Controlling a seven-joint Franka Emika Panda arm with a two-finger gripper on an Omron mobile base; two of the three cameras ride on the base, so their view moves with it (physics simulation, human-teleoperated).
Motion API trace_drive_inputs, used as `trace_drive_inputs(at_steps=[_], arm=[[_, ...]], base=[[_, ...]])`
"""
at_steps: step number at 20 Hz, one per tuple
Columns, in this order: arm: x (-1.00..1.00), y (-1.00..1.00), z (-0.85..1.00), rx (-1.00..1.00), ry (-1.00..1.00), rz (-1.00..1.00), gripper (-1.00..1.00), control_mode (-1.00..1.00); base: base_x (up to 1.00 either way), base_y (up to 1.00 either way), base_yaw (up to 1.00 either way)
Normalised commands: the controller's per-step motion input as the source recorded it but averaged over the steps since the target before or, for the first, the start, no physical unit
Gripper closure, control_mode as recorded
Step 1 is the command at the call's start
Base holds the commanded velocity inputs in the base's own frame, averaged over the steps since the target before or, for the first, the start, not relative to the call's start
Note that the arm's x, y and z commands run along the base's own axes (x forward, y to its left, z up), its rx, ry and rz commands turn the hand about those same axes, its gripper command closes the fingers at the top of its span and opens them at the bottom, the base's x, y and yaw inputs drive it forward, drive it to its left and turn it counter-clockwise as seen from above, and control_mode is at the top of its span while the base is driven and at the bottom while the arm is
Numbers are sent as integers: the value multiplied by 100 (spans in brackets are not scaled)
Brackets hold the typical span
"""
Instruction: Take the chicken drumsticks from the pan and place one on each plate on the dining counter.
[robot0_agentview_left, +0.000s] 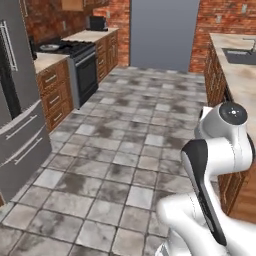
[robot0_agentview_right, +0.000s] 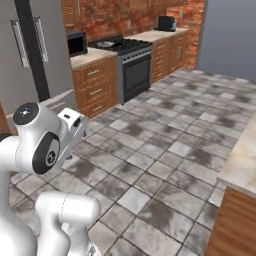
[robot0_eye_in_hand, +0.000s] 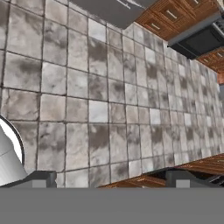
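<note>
The pan (robot0_agentview_left: 50, 47) is a small light-grey disc on the black stove at the far left; from the other side the pan (robot0_agentview_right: 105, 44) lies on the same stovetop. The chicken drumsticks are too small to make out in it. The plates are out of view. The dining counter (robot0_agentview_left: 239, 82) runs along the right, and its beige edge (robot0_agentview_right: 244, 152) sits on a brown wooden base. My gripper (robot0_eye_in_hand: 113, 179) hangs open over the tiled floor, far from the stove, with nothing between its dark fingertips (robot0_eye_in_hand: 41, 178).
A grey fridge (robot0_agentview_left: 20, 115) stands at the left beside wooden drawers (robot0_agentview_left: 54, 95) and the black oven (robot0_agentview_right: 136, 72). A microwave (robot0_agentview_right: 76, 43) sits on the worktop. A sink (robot0_agentview_left: 241, 56) is set in the right-hand counter. Tiled floor (robot0_agentview_left: 125, 145) spreads wide between both sides.
</note>
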Motion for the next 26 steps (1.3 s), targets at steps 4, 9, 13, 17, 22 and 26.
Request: trace_drive_inputs(at_steps=[4, 9, 13, 17, 22, 26], arm=[[0, 0, 0, 0, 0, 0, -100, 100], [0, 0, 0, 0, 0, 0, -100, 100], [0, 0, 0, 0, 0, 0, -100, 100], [0, 0, 0, 0, 0, 0, -100, 100], [0, 0, 0, 0, 0, 0, -100, 100], [0, 0, 0, 0, 0, 0, -100, 100]], base=[[100, 10, -36], [100, 2, -32], [100, 21, -25], [100, 41, -18], [100, 51, -6], [100, 54, 0]])
